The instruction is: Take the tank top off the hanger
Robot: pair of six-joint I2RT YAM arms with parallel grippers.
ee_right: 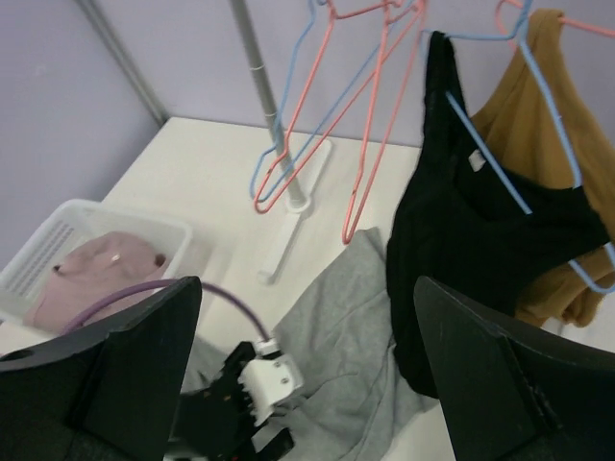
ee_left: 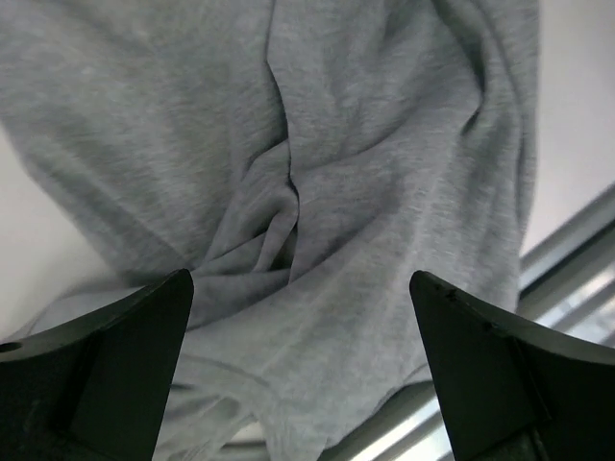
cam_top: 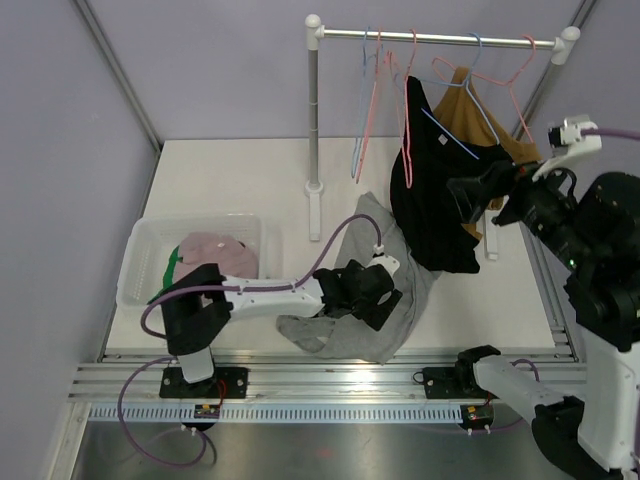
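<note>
Grey jersey first, since it's closest: a grey garment (ee_left: pixel 317 192) lies bunched and creased at the near edge of the table (cam_top: pixel 230 180), off any hanger. The left gripper (ee_left: pixel 300 277) hangs right over it with its fingers spread wide and nothing between them, so it's got hold of nothing. A bit further left is a white basket (cam_top: pixel 150 225) with a pink garment (cam_top: pixel 215 250) in it. On the other side, the right gripper (ee_right: pixel 307 283) is up in the air, pointed toward the rack, also wide open and empty, and still short of the cloth. Past it is what I'd call the actual job: the black tank top (ee_right: pixel 461 259) is on the blue hanger (ee_right: pixel 490 154), hooked up by one strap as far as I can tell, with the hanger's arm cutting across the front of it and the hem drooping down near the table. Behind it there's a mustard top (ee_right: pixel 538 115) on its own hanger, and a few empty hangers (ee_right: pixel 381 134) further along the rail (cam_top: pixel 440 38). My read is we're at the reach-in step. Next the left arm needs to close in, pinch the grey fabric, then lift it and carry it to the basket, leaving the black top on its hanger for now.
</note>
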